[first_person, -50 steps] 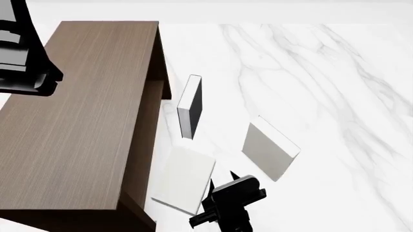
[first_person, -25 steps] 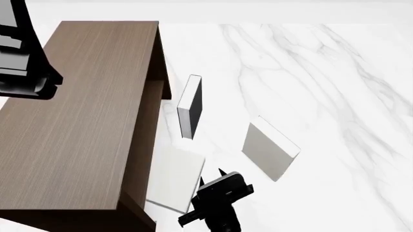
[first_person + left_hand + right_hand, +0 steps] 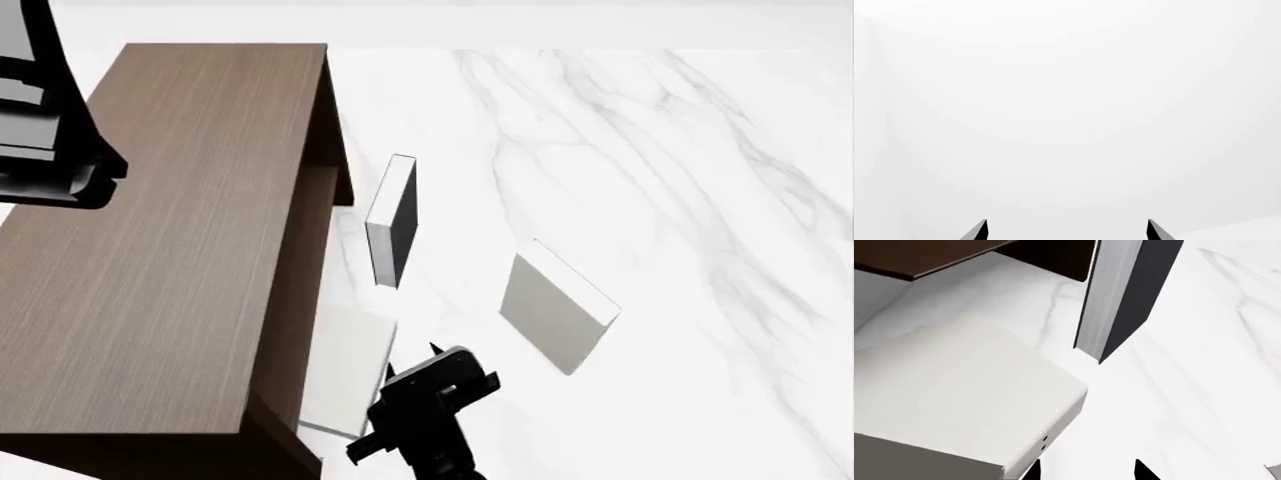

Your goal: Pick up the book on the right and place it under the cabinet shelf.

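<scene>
Two black fingertips of the right gripper point(image 3: 1086, 471) stand a little apart at the corner of the white book point(image 3: 954, 400), which lies flat on the marble table point(image 3: 641, 150), partly tucked beside the brown cabinet shelf point(image 3: 174, 240), holding nothing.

The book point(image 3: 350, 370) is a thin, bright-white rectangular slab lying flat on the marble, its long side partly tucked beneath the overhang of the cabinet shelf point(image 3: 160, 240); two tiny dark dots mark one edge in the right wrist view point(image 3: 954, 400). The cabinet shelf is a long dark-brown wood-grain box, its recessed side facing the book
</scene>
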Controlling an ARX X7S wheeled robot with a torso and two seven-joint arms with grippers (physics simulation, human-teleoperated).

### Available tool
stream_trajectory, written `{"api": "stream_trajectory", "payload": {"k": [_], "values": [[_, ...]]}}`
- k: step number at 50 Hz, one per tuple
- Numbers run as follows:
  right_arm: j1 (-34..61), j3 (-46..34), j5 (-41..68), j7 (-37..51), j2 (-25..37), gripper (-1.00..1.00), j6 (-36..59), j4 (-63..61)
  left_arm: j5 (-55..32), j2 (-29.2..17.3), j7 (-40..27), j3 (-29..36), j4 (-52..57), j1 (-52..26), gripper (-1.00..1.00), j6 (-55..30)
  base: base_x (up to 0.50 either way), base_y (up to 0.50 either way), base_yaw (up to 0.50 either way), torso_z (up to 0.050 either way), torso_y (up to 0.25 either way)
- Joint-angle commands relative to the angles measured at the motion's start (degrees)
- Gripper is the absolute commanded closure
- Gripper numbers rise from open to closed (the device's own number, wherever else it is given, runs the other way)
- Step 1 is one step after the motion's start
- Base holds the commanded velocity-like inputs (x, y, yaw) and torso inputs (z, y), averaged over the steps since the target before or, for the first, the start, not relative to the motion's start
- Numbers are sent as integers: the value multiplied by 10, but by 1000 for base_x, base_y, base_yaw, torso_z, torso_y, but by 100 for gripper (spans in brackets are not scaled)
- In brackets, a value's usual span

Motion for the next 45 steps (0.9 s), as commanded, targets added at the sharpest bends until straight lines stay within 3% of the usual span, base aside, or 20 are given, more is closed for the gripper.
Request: {"api": "stream_trajectory", "payload": {"k": [1, 33, 45], "values": [[23, -38, 62, 2, -20, -100, -8, 47, 0, -3, 0, 1, 0, 0, -100, 1, 0, 0, 0, 0, 0], [116, -183, 202, 101, -21, -100, -48, 133, -31, -30, -12, -6, -2, -15, -100, 13, 0, 0, 0, -1, -2], [159, -281, 262, 137, -25, -100, -84, 183, -30, -29, -13, -9, 1, -11, -100, 13, 1, 1, 3, -2, -4]]}}
